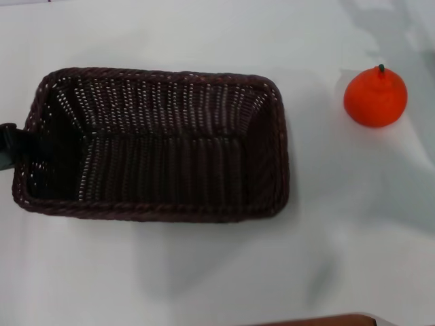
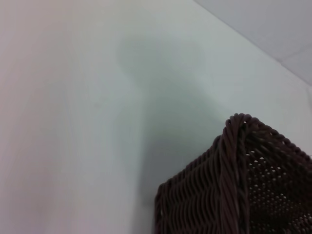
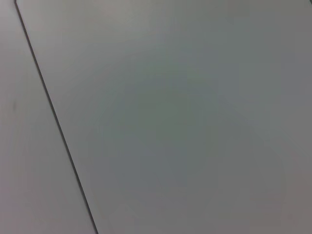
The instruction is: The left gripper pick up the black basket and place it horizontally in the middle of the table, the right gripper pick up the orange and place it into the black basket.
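Note:
The black basket (image 1: 153, 146) lies lengthwise on the white table (image 1: 204, 272), left of the middle, and it is empty. My left gripper (image 1: 9, 145) shows only as a dark part at the far left edge, against the basket's left rim. The left wrist view shows one braided corner of the basket (image 2: 239, 185) close up, with none of my fingers in it. The orange (image 1: 375, 96) stands on the table at the far right, apart from the basket. My right gripper is out of view; its wrist view shows only a bare surface (image 3: 185, 122).
A thin dark seam (image 3: 53, 122) crosses the surface in the right wrist view. A brown edge (image 1: 326, 319) shows at the bottom of the head view. White tabletop lies between the basket and the orange.

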Motion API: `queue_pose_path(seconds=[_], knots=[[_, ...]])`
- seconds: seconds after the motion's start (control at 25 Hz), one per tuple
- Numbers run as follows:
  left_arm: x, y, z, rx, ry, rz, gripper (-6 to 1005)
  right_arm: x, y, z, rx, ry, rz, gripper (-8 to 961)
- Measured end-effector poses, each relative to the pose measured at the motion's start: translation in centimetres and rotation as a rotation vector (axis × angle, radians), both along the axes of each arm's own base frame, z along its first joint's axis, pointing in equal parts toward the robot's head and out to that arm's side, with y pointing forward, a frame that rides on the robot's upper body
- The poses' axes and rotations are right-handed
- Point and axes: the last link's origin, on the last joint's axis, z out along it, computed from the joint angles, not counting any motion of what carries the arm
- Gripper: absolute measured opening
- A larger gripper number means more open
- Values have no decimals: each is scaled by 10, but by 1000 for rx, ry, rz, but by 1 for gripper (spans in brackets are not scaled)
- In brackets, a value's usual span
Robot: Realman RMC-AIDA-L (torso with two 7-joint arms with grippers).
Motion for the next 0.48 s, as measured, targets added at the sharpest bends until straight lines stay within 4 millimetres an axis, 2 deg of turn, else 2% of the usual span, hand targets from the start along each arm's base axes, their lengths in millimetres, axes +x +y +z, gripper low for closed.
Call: queue_pose_path(seconds=[0.24, 0.48], knots=[[-4, -1, 3, 69, -44, 15, 188, -1, 2, 2, 2, 0, 4, 904], [-8, -6, -3, 60, -44, 8, 189, -1, 2, 3, 3, 9, 9, 898]])
